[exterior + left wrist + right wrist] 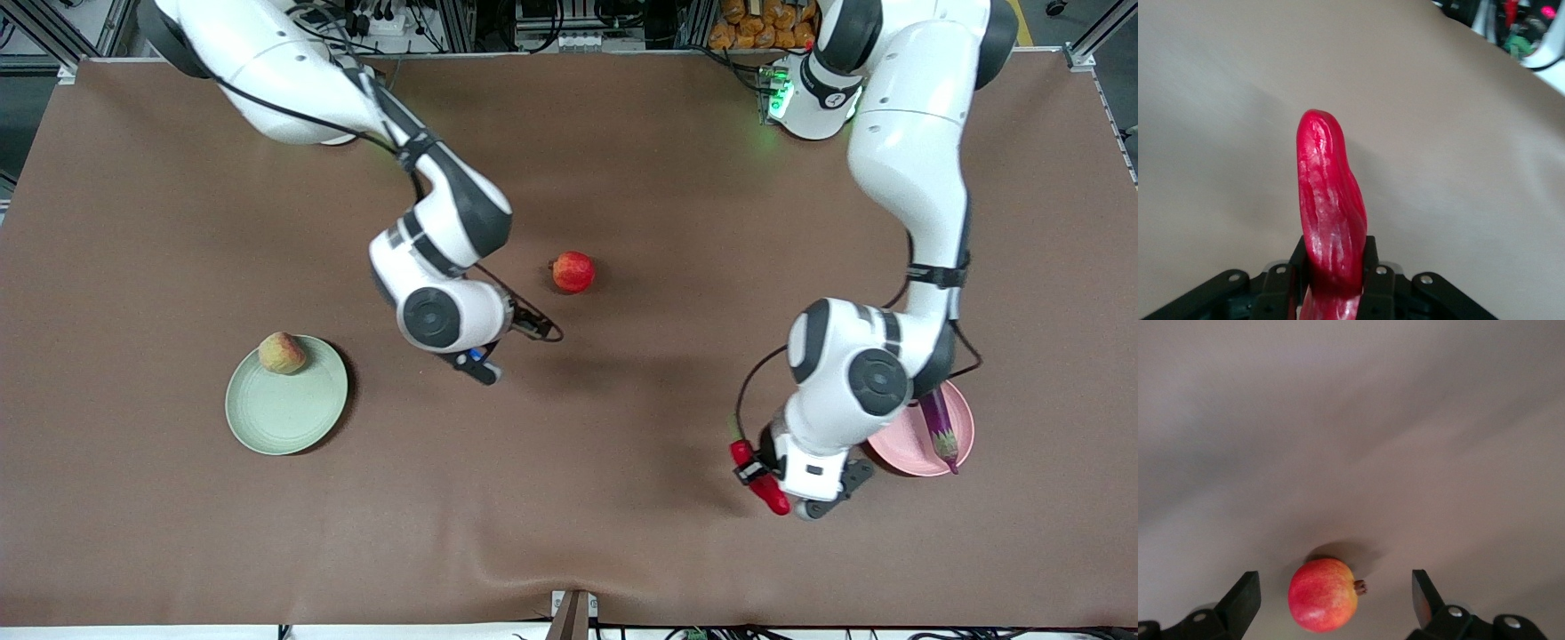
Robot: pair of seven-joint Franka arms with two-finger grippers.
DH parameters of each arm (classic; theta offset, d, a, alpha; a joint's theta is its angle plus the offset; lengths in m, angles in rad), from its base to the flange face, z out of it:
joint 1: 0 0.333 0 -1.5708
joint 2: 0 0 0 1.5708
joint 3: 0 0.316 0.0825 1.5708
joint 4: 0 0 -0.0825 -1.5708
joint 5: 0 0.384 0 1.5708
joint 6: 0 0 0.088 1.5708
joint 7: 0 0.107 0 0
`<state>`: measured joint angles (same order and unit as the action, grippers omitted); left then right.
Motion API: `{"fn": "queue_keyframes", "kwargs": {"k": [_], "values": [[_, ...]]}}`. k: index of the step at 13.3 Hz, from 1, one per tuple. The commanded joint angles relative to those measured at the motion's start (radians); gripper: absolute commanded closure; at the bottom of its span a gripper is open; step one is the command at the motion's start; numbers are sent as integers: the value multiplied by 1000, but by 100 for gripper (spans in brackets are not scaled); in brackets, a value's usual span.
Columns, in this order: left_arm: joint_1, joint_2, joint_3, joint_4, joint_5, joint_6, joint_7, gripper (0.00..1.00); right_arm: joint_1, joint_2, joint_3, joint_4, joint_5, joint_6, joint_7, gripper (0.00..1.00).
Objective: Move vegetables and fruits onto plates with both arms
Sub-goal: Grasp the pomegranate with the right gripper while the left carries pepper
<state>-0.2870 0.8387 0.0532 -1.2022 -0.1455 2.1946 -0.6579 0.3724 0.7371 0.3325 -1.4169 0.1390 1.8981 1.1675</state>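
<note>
front view: take the pink plate (907, 449) as your landmark. the eggplant (939, 427) already lies on it, partly under the left arm's wrist. just beside the plate, on the side toward the right arm's end of the table, your left gripper (754, 471) is clamped on the red chili pepper (762, 480), which is held over bare table (569, 498), not yet over the plate. the chili's long axis runs roughly toward the front camera. well away from the plate, near the table's middle, sits the round red fruit (573, 272). your right gripper (476, 363) hangs close by it and is much the nearer of the two. the green plate (280, 409) lies at the right arm's end, with the peach (282, 353) on its rim side.

left wrist view: the jaws are pinched tight around the chili pepper (1330, 213) low on its body, and the rest sticks straight out ahead of the fingers over plain cloth. no plate shows here, so you'd judge the carry to the pink plate is the move left.

right wrist view: the fingers (1241, 600) stand wide apart and hold nothing. the red fruit (1323, 595) sits on the table between them, off centre toward one finger, its crown nub pointing at the other. you'd likely want to centre before closing.
</note>
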Motion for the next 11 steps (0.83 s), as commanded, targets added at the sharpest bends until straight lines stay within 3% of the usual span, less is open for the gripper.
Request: {"fn": "queue_keyframes", "kwargs": {"k": [1, 4, 6, 8, 11], "values": [[84, -49, -6, -51, 38, -96, 212, 100, 55, -15, -6, -86, 10, 85, 84, 0], [138, -62, -7, -111, 136, -165, 279, 100, 92, -16, -3, -86, 19, 76, 104, 0], [157, -123, -7, -205, 202, -177, 282, 100, 130, -16, -3, -86, 25, 87, 150, 0], [175, -180, -12, -292, 363, -167, 313, 100, 171, -5, -7, -89, 24, 131, 191, 0], [183, -187, -12, -344, 403, -141, 343, 100, 178, 11, -9, -91, 18, 139, 192, 0]]}}
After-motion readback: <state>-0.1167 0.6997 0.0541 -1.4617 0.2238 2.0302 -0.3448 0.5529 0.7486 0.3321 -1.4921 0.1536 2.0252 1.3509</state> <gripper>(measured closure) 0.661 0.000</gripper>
